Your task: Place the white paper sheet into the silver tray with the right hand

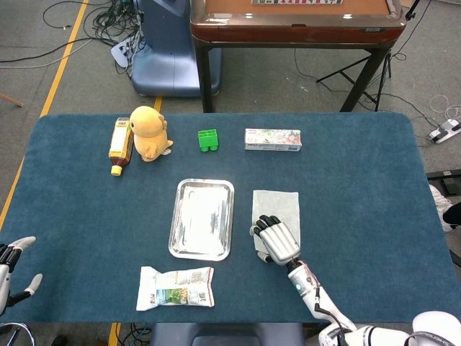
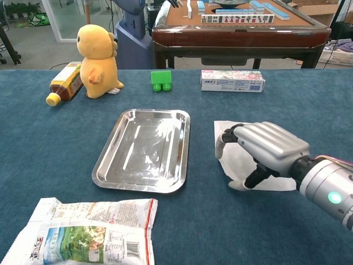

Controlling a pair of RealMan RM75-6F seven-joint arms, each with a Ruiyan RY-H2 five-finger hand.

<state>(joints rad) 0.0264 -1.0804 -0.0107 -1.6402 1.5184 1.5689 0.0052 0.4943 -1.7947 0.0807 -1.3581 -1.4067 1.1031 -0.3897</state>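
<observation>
At the far left edge of the head view, the left hand [image 1: 13, 263] is seen low beside the table with its fingers apart and nothing in them; it takes no part in the work. Along the back of the table, from left to right, a bottle [image 1: 119, 144], a yellow plush toy [image 1: 150, 132], a green block [image 1: 207, 140] and a flat box [image 1: 272, 139] are laid out, and a snack bag [image 2: 83, 232] is spread at the near edge. The tray [image 2: 118, 165] is found at the centre with nothing in it, so the placing is not yet done. Just right of it, apart from its rim, the paper [image 1: 277, 209] is lying on the cloth. The right hand [image 2: 265, 152] is arched over the near part of the sheet, with fingertips [image 2: 220, 144] at its left edge and the thumb pressed down by its near edge. Whether the sheet is actually pinched cannot be told; its near left edge is buckled up between fingers and thumb. By this judgement only the approach and first contact are done: a firm hold, the lift, the carry leftward over the rim and the release are all left.
</observation>
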